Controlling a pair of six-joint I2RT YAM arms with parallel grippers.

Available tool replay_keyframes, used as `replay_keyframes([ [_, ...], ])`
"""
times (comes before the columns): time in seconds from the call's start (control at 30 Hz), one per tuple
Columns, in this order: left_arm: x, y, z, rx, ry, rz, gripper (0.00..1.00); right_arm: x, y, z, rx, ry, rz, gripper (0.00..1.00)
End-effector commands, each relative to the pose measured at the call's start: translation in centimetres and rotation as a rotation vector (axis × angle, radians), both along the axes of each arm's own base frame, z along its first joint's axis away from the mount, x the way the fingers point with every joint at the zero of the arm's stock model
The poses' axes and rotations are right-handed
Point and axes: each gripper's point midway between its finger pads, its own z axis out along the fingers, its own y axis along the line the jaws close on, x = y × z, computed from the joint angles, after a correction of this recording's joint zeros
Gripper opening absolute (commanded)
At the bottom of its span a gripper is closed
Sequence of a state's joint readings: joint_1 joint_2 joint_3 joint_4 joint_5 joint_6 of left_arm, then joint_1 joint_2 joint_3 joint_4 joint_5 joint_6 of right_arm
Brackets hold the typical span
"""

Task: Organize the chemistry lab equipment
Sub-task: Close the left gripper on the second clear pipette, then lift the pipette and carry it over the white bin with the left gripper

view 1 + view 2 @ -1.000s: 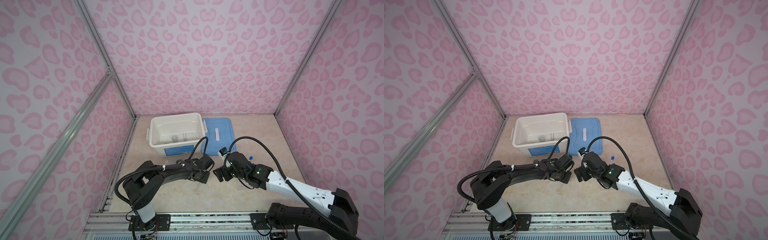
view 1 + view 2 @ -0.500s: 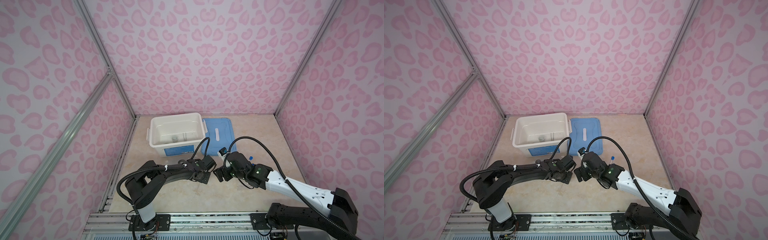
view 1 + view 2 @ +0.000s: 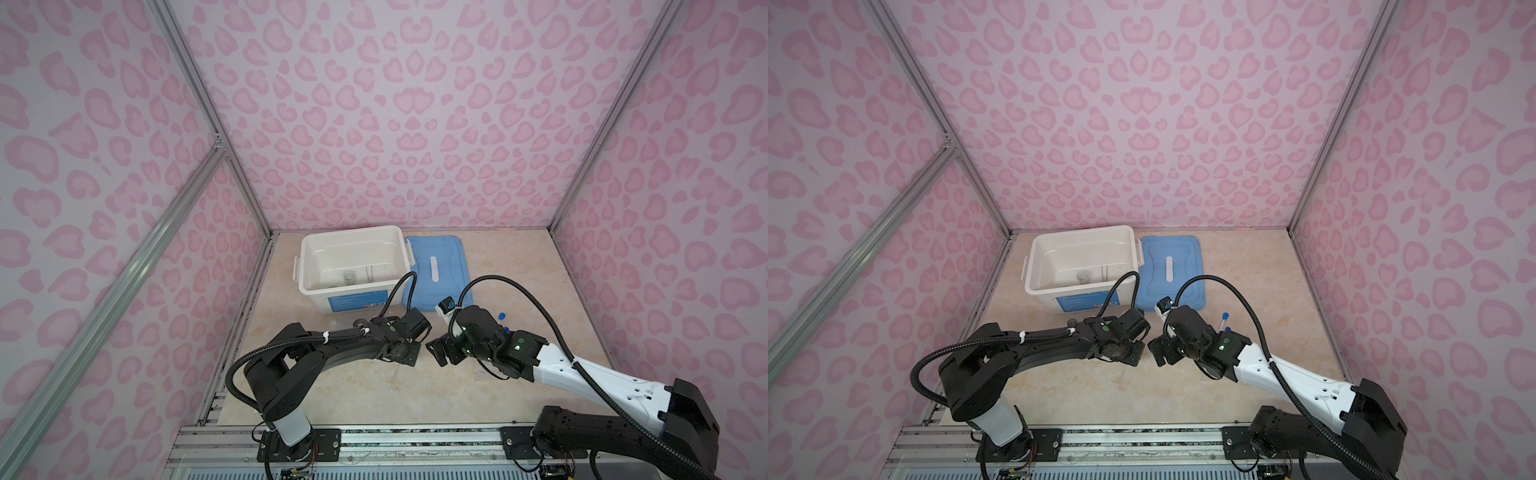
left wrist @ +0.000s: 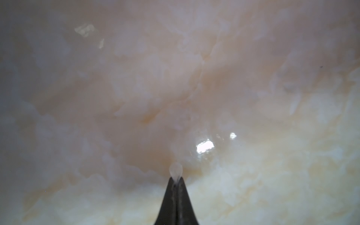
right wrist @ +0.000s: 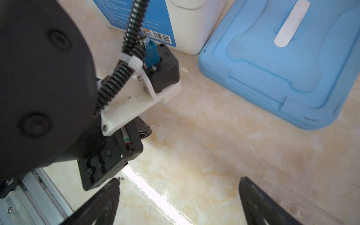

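Two robot arms (image 3: 345, 345) are meeting over the middle of the pale marbled worktop (image 3: 374, 399). They are working in front of one white bin (image 3: 320, 297), which is standing open. Its one blue lid (image 3: 449, 253) is lying flat just beside it, to the right in both top views. One clear rack (image 5: 292, 202) is showing just beside a finger of the right tool (image 5: 179, 179), whose jaws are standing wide apart over bare worktop. Two blue-capped tubes (image 3: 1225, 316) are poking up beyond the right arm, near the lid's front corner. Inside the bin, one small white round dish (image 3: 349, 276) is resting on the floor, with one thin dark stick (image 3: 368, 272) near it. The left tool (image 4: 176, 181) is pressing its jaws together on one thin clear piece (image 4: 176, 171), close above the worktop.

The rack is being cut off by the edge of the right wrist view and is lying hidden under the right arm in both top views. Whether the tubes are standing in it cannot be told. Only the rounded end of the clear piece is showing, so dropper or rod cannot be told. The stick in the bin is appearing too small to name.
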State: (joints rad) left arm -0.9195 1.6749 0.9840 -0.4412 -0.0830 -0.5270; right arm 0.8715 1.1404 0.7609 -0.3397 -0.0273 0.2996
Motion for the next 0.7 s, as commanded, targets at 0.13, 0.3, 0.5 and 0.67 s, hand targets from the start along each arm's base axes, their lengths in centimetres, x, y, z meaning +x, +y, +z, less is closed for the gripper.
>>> replay_keyframes([
  [0.13, 1.1, -0.6, 5.8, -0.146, -0.048, 0.034, 0.03, 0.6, 0.3, 2.8, 0.077, -0.083, -0.012, 0.96],
  [0.3, 2.5, -0.2, 11.0, -0.252, -0.106, 0.061, 0.03, 1.3, 1.0, 6.1, 0.162, -0.167, -0.008, 0.97],
  [0.5, 4.9, 1.1, 17.7, -0.402, -0.183, 0.111, 0.03, 2.8, 2.2, 10.0, 0.223, -0.210, -0.003, 0.98],
  [0.67, 7.3, 2.3, 21.4, -0.452, -0.237, 0.140, 0.03, 4.5, 2.5, 12.8, 0.285, -0.237, -0.032, 0.98],
])
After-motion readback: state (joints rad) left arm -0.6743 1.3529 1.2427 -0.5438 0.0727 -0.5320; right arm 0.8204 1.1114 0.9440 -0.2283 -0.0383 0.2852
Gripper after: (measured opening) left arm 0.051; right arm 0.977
